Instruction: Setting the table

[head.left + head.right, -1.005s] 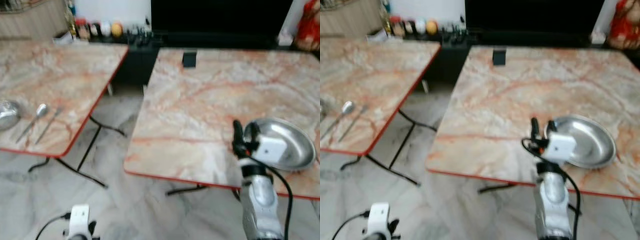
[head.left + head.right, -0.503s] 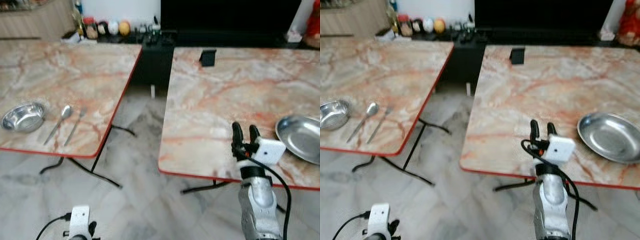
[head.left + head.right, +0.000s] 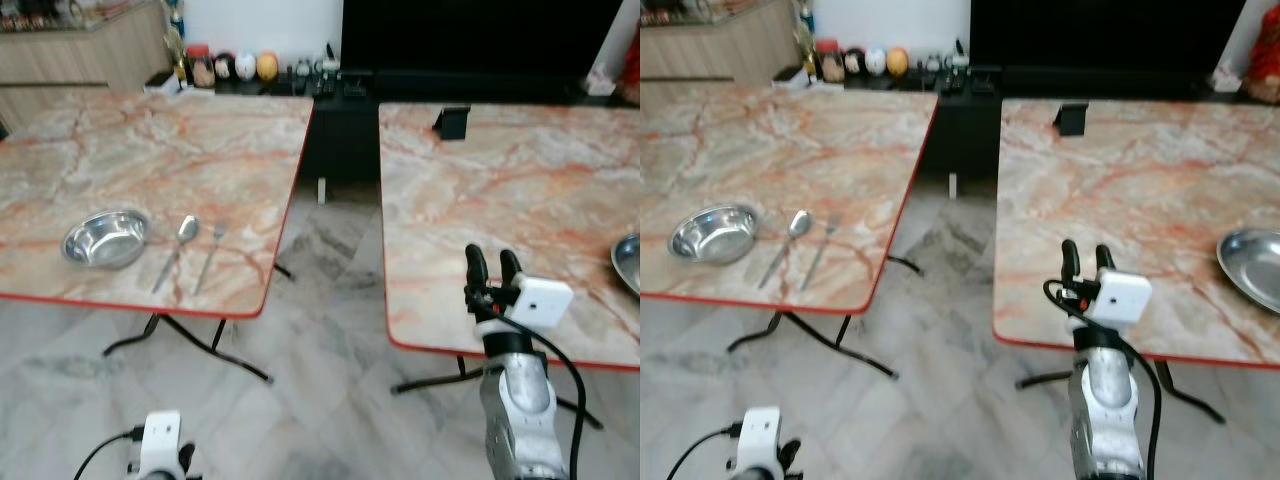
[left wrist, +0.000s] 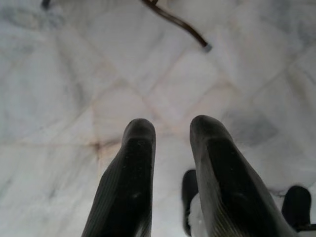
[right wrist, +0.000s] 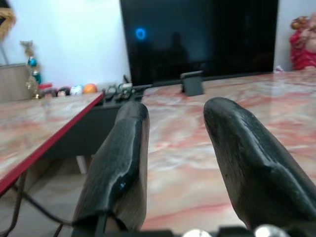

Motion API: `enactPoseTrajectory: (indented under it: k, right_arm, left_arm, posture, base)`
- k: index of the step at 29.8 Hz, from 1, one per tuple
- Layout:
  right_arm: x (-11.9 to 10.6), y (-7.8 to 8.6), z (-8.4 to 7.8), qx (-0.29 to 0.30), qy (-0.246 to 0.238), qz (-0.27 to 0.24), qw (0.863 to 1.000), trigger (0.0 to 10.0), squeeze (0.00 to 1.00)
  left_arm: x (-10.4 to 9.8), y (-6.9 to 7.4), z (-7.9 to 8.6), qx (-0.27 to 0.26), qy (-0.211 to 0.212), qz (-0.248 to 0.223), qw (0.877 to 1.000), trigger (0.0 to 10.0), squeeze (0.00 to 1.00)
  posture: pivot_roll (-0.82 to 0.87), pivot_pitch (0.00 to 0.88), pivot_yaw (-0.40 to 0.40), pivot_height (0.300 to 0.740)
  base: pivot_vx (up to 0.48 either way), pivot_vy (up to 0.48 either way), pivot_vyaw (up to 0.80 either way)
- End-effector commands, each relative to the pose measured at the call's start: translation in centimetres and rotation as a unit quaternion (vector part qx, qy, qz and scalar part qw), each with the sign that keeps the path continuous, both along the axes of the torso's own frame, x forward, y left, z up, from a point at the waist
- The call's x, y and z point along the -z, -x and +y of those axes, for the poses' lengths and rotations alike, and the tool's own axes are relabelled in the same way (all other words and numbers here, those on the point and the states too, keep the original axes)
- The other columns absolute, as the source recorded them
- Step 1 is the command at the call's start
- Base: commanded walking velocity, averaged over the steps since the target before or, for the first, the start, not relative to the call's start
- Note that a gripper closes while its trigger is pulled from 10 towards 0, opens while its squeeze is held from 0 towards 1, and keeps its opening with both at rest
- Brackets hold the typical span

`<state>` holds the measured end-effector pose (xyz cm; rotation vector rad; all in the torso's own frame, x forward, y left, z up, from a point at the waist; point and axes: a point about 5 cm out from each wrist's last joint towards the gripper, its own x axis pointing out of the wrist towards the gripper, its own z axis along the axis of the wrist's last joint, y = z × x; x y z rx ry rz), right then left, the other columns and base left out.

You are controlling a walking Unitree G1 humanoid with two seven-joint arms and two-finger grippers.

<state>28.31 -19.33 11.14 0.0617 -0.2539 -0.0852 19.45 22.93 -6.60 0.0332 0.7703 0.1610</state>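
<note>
On the left marble table [image 3: 130,150] lie a steel bowl [image 3: 105,238], a spoon [image 3: 178,248] and a fork [image 3: 208,256] side by side near its front edge. A steel plate [image 3: 1252,267] rests near the front edge of the right marble table [image 3: 520,190]. My right gripper [image 3: 492,270] is raised over the front edge of the right table, open and holding nothing. My left gripper [image 4: 170,136] hangs low over the floor, open and empty.
A gap of marble floor [image 3: 330,330] runs between the two tables, with black folding legs [image 3: 200,345] under each. A small black stand [image 3: 452,121] sits at the right table's far side. Behind are a dark TV unit [image 3: 480,45] and a shelf of small bottles and balls [image 3: 235,68].
The whole view has swung to the left: the bowl, spoon and fork now sit nearer the middle and the plate has slid to the right edge. Both grippers have moved along with the view.
</note>
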Motion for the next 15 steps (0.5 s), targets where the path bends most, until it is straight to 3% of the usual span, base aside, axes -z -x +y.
enactPoseTrajectory:
  k: [1,15]
  right_arm:
    - [-0.51,-0.24,0.53,-0.009,-0.001,-0.009,1.000,10.0,0.00]
    - [-0.84,-0.32,0.69,-0.011,0.002,-0.016,1.000,10.0,0.00]
  left_arm:
    - [0.20,0.51,0.44,-0.007,-0.001,0.009,1.000,10.0,0.00]
    - [0.12,0.37,0.45,-0.005,-0.002,0.008,1.000,10.0,0.00]
  posture:
    - [0.00,0.000,-0.009,0.724]
    - [0.01,0.000,-0.007,0.724]
  base:
    - [0.000,0.341,0.00]
    - [0.000,0.341,0.00]
